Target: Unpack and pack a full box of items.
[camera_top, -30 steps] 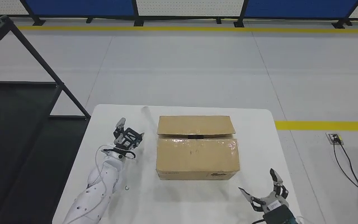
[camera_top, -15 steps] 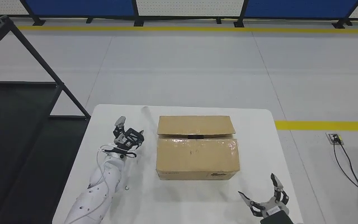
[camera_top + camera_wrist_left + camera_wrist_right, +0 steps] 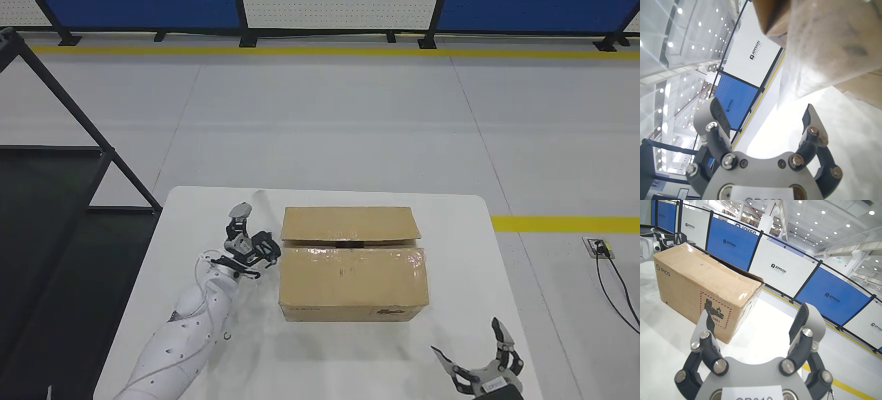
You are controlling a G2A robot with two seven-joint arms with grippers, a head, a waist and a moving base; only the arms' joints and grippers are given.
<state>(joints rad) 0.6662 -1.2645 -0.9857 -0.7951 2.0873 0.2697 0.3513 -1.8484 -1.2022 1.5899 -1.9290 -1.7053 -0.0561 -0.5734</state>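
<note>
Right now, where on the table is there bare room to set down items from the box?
Widest: table between the box and the right edge. Also the front strip from box to near edge, ending at the right hand. Crowded: left of the box, where the left hand sits close.

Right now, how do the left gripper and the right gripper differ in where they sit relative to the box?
The left gripper is close beside one end of the box, near its far corner; the right gripper sits well apart from the box, at the near edge of the table. The left gripper's fingers angle toward the box; the right gripper's point past its other end. Both are open and empty.
</note>
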